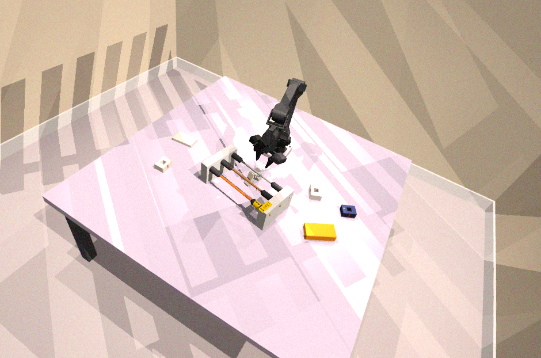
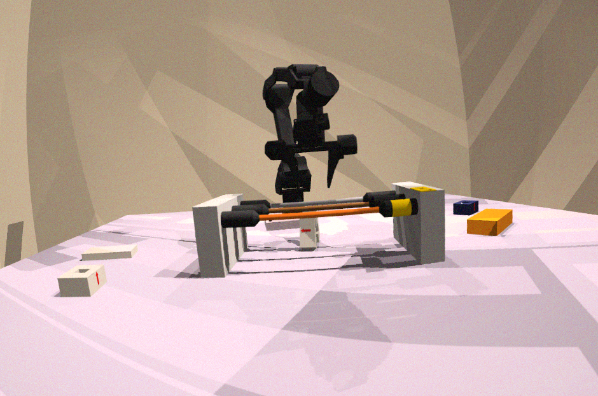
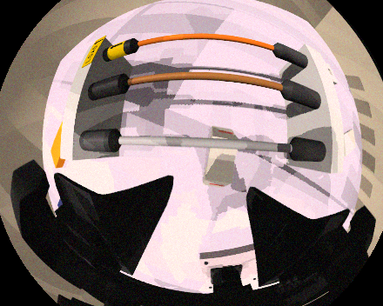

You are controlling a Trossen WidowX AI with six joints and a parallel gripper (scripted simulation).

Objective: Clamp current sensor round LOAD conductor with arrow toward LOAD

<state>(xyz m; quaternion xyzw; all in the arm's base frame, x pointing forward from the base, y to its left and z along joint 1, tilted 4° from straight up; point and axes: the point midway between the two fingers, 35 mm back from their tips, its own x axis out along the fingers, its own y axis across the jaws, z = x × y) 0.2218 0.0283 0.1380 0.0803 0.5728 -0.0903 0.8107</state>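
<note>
The open cream sensor stands on the table, partly under the grey conductor in the wrist view. Its red arrow points left in the exterior view. The orange LOAD conductor spans the rack's outer side, farthest from the arm. Its yellow LOAD marker is on the right-hand block in the exterior view. My gripper is open, empty and pointing down, above and on the arm's side of the sensor.
The grey conductor and brown conductor run beside the orange one. Cream blocks, a navy block, an orange block and a flat cream piece surround the rack.
</note>
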